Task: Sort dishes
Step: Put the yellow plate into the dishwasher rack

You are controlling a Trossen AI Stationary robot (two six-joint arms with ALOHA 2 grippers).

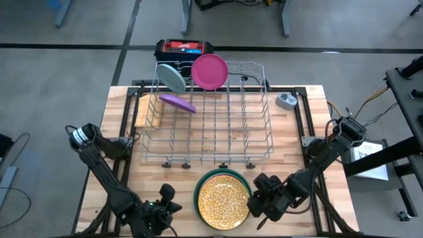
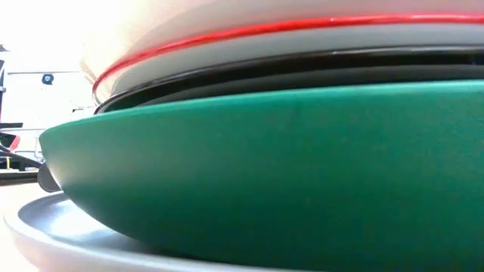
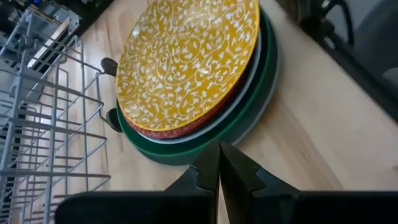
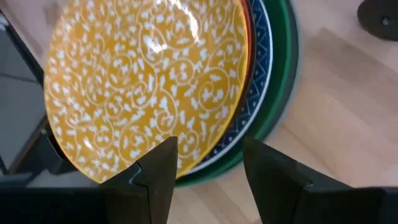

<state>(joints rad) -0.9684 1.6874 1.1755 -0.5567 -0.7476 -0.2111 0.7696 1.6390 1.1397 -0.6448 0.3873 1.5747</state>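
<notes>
Right gripper [image 4: 208,180] sits at the near edge of the table [image 1: 310,112], fingers spread apart, empty, poised just over the right rim of the plate stack. Left gripper [image 3: 219,177] is also at the near edge, left of the stack, fingers pressed together, holding nothing. Stack: yellow patterned plate [image 1: 224,199] on top, then a red-rimmed plate [image 3: 163,132], a blue-patterned plate [image 4: 260,59], a green plate [image 2: 287,174], and a grey plate [image 2: 53,227] at the bottom. Wire dish rack [image 1: 211,132] fills the table middle; at its far edge stand a pink plate [image 1: 209,71] and pale blue plate [image 1: 172,77], with a purple plate [image 1: 177,102] tilted just nearer.
</notes>
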